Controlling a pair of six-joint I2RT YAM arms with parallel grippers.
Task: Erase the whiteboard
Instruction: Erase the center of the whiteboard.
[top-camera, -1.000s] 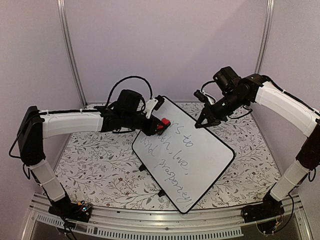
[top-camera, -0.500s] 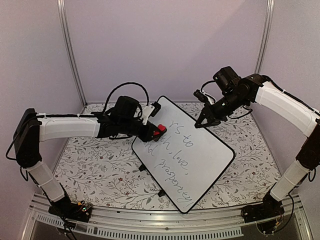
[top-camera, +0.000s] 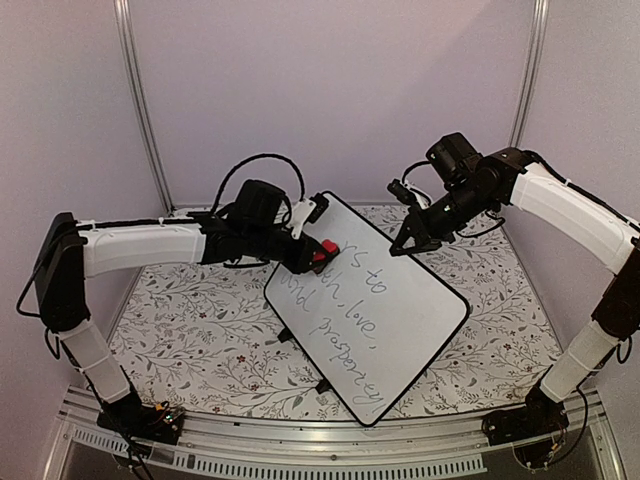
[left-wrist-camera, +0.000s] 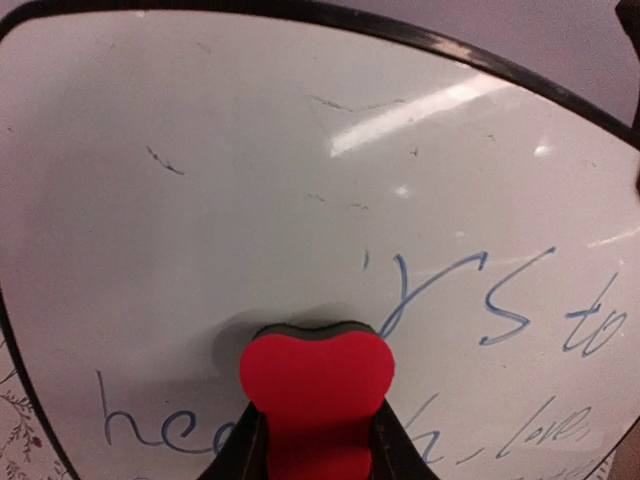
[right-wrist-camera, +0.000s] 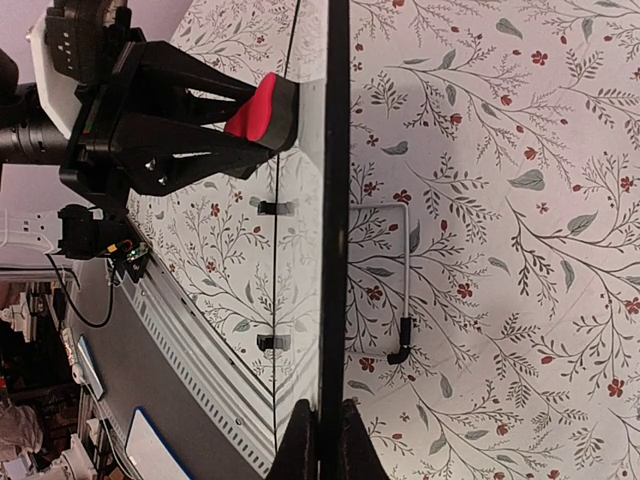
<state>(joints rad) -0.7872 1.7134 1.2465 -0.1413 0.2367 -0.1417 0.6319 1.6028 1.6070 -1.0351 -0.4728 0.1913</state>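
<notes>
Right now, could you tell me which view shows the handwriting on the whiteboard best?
The top external view: all the handwriting on the whiteboard lies in frame. The left wrist view shows only the upper words, close up, partly behind the eraser. The right wrist view sees the whiteboard edge-on, so no writing.

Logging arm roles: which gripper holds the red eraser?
The left gripper, shut on the red eraser against the whiteboard; the right gripper only pinches the whiteboard's rim.

Handwritten in blue on the whiteboard (top-camera: 420, 300), lines running toward 5 o'clock: "rs to"; "hea…h, love," with middle letters hidden behind the red eraser (left-wrist-camera: 316, 375); "and prosperity".
</notes>
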